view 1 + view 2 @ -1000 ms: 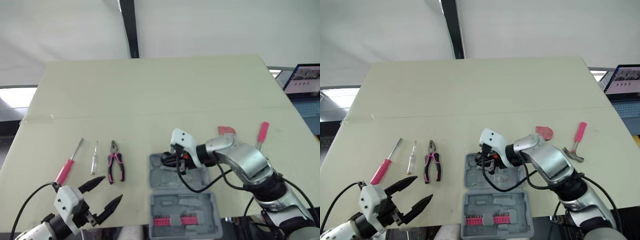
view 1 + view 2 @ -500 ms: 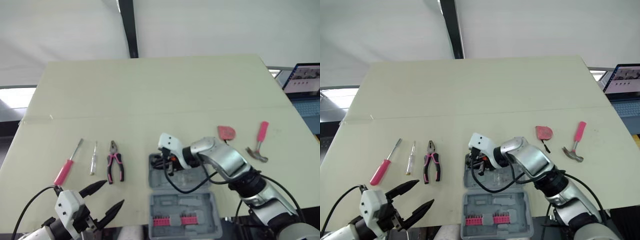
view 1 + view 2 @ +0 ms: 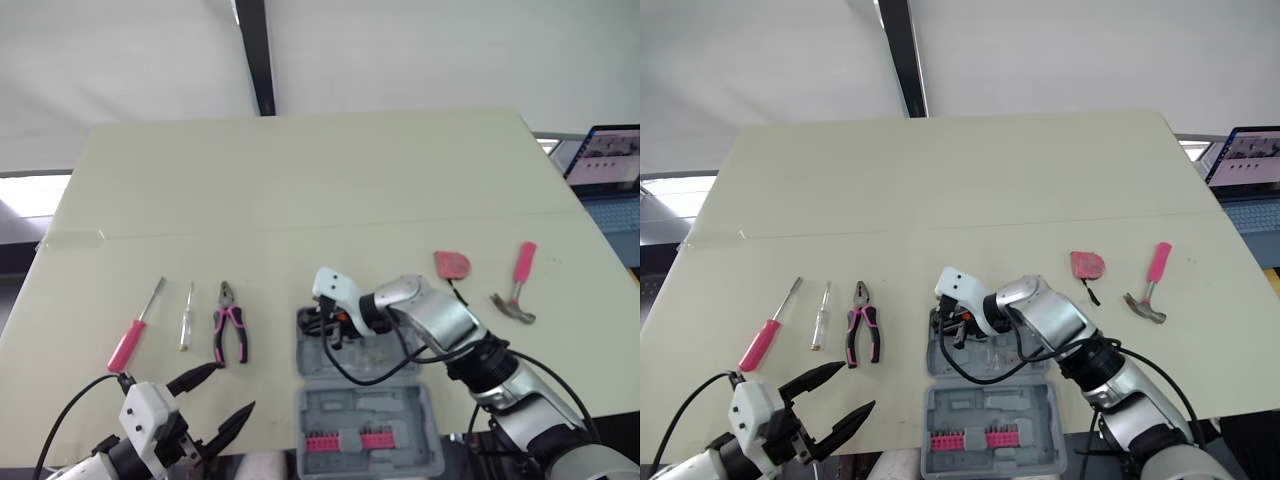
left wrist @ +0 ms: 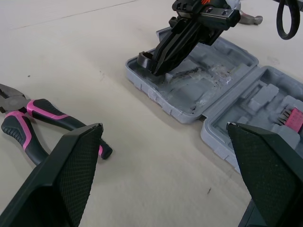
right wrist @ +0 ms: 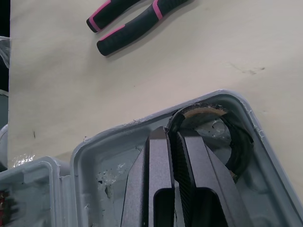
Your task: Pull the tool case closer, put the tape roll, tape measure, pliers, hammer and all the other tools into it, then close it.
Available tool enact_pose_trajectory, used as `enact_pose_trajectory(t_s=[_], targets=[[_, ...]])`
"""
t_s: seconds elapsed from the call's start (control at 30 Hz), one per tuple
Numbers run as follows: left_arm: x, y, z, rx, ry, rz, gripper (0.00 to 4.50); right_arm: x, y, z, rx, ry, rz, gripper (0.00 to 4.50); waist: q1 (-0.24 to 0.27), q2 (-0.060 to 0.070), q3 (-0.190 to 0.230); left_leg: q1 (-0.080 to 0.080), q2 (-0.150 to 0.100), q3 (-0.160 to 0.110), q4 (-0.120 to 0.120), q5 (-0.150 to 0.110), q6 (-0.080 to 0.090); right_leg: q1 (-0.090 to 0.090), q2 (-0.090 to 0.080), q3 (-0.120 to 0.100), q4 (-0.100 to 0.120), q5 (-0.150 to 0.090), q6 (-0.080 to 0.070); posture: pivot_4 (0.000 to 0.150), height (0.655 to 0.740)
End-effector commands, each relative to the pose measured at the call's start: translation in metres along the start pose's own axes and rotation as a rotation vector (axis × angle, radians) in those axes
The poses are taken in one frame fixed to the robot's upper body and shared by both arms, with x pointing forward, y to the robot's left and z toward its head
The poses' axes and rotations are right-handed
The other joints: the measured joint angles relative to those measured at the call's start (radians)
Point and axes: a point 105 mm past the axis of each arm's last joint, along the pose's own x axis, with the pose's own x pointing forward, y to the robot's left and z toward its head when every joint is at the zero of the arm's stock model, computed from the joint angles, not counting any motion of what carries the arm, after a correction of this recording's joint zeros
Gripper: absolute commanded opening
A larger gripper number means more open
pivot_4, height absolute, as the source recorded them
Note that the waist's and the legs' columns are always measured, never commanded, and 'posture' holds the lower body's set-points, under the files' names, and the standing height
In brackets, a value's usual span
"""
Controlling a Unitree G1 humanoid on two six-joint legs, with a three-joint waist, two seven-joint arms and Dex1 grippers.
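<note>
There's the tool case (image 3: 400, 410), open at the tabletop's (image 3: 300, 180) near edge, tape roll (image 5: 239, 146) in its far-left corner. Left of the case: pliers (image 3: 231, 333) nearest, then one screwdriver (image 3: 188, 317), then the outer screwdriver (image 3: 135, 328). Right of the case, slightly behind: tape measure (image 3: 452, 265), hammer (image 3: 517, 285) beyond.

A beige table (image 3: 300, 180), a laptop (image 3: 608, 158) at its right, a dark post (image 3: 258, 60) behind.

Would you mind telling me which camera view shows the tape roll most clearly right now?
The right wrist view: the tape roll lies in the tool case's corner, its wall pinched by the right pincer. The left wrist view shows it from the side. In the eye views the pincer mostly covers it.
</note>
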Motion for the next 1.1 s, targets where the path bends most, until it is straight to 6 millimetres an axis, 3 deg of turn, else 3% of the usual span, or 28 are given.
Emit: enact_pose_trajectory(t_s=[0.03,0.3,0.43,0.83,1.1], targets=[[0.002,-0.005,0.006,0.022,-0.023,-0.013,4.50,0.003,0.004,0.007,-0.040,-0.017,0.013,0.10,0.000,0.000,0.000,0.000,0.000,0.000,0.000,0.000,0.000,0.000,0.000,0.000,0.000,0.000,0.000,0.150,0.7400],[0.004,-0.007,0.005,0.020,-0.026,-0.010,4.50,0.004,0.002,0.006,-0.055,-0.011,0.005,0.10,0.000,0.000,0.000,0.000,0.000,0.000,0.000,0.000,0.000,0.000,0.000,0.000,0.000,0.000,0.000,0.150,0.7400],[0.004,-0.007,0.004,0.019,-0.027,-0.009,4.50,0.003,0.005,0.013,-0.046,-0.038,0.019,1.49,0.000,0.000,0.000,0.000,0.000,0.000,0.000,0.000,0.000,0.000,0.000,0.000,0.000,0.000,0.000,0.150,0.7400],[0.005,-0.008,0.001,0.015,-0.030,-0.009,4.50,-0.016,0.008,0.029,-0.068,-0.098,0.021,1.49,0.000,0.000,0.000,0.000,0.000,0.000,0.000,0.000,0.000,-0.001,0.000,0.001,0.000,0.000,0.000,0.150,0.7400],[0.008,-0.008,0.001,0.015,-0.032,-0.018,4.50,-0.017,-0.001,0.021,-0.061,-0.166,-0.040,1.49,0.001,0.000,0.000,0.000,0.000,0.001,0.000,0.000,0.000,-0.001,0.000,0.001,0.000,0.000,0.000,0.150,0.7400]])
